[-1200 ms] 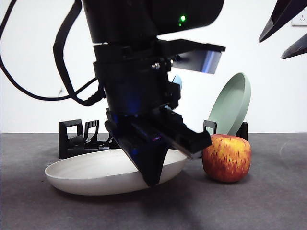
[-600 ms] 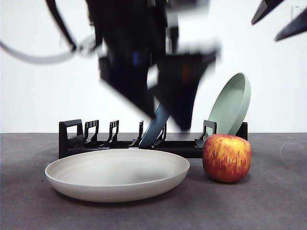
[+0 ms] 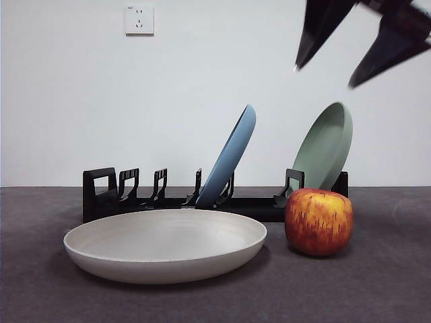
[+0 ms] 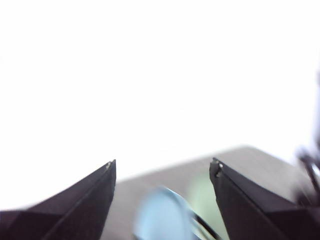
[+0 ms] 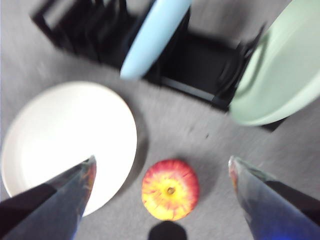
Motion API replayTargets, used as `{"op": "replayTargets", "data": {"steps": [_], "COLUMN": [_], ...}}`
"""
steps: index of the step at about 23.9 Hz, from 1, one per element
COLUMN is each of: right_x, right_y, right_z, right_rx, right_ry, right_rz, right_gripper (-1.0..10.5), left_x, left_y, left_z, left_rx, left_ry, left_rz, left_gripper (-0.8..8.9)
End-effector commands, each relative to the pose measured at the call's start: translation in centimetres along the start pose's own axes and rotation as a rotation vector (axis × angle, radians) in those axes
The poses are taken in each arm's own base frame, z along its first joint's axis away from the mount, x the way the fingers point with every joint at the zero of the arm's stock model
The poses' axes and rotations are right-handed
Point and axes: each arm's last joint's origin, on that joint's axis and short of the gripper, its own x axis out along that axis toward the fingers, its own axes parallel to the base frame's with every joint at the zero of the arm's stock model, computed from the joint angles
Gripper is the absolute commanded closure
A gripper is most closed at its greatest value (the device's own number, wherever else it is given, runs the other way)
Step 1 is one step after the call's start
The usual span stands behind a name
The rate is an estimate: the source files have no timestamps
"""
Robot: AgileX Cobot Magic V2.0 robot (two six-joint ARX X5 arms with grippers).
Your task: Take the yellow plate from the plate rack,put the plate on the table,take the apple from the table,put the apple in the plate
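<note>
The yellow plate [image 3: 165, 243] lies flat on the table [image 3: 377, 296], hollow side up, its width running alongside the plate rack [image 3: 108, 195] just behind it. The apple [image 3: 318, 221] stands upright close by the plate's rim, apart from it, in front of the rack's end.

In the rack a blue plate [image 3: 231, 156] and a sage-green plate [image 3: 325, 145] stand on edge, both leaning the same way.

The front view shows the apple's red-streaked flank; the right wrist view, looking down, shows its yellowish top and stem pit [image 5: 170, 190] (hidden from the front).

The right gripper [image 5: 162, 165] hangs high above the apple, jaws spread wide and empty. The left gripper [image 4: 162, 167], also spread and empty, faces mostly white wall, with the blue plate blurred below it.
</note>
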Motion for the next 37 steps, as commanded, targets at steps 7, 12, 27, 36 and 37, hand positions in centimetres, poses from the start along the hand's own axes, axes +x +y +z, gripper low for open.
{"op": "replayTargets", "data": {"steps": [7,12,27,36,37], "right_x": [8.8,13.2,9.6,7.1,7.4], "right_y": [0.3,-0.1,1.0,7.4,8.1], "right_z": [-1.8,-3.6,-0.6,4.6,4.8], "right_rx": [-0.012,0.001,-0.013,-0.135,-0.15], "right_ry": [0.3,0.448,0.285,0.065,0.064], "right_rz": [0.013,0.009,0.025,0.154,0.168], "right_gripper": [5.0,5.0,9.6,9.6,9.6], "left_x": [-3.3,-3.3,-3.2,-3.2,-3.2], "left_y": [3.3,3.3,3.2,3.2,3.2], "left_z": [1.3,1.2,0.8,0.6,0.5], "left_rx": [0.032,0.042,0.078,0.095,0.1], "left_ry": [-0.068,-0.058,-0.021,-0.004,0.002], "left_rz": [0.193,0.192,0.187,0.184,0.183], "left_gripper": [4.99,4.99,4.99,5.0,5.0]}}
